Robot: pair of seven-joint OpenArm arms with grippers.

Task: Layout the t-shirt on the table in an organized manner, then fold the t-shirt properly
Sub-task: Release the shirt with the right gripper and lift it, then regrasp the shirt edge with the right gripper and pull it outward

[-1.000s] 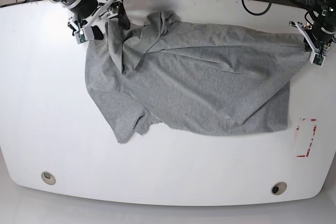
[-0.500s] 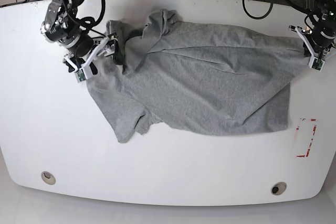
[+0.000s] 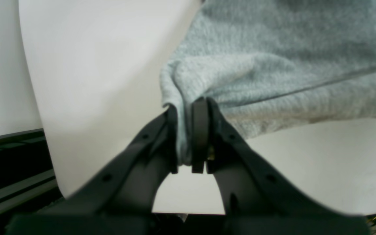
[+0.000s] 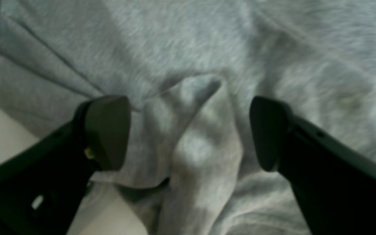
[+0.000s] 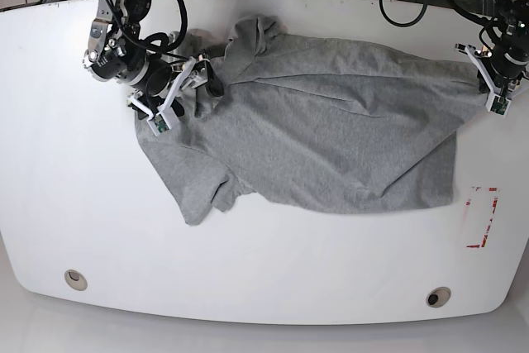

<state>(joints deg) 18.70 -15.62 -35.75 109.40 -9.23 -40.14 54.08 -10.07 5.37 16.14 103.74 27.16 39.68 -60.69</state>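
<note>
The right gripper (image 5: 178, 88) hovered with jaws spread wide over a bunched fold of the heather-grey t-shirt (image 5: 314, 134), holding nothing, while across the table (image 5: 74, 188) the left gripper (image 5: 489, 80) stood clamped on the shirt's far corner. The soft knit lay rumpled over the glossy white top's far half, with bare surface along the near edge and both sides

- No lettering, label, brand or number can be read anywhere in these views.
- The t-shirt (image 5: 314, 121) shows plain grey cloth.
- The worktop (image 5: 74, 196) carries no legible marking.
</note>
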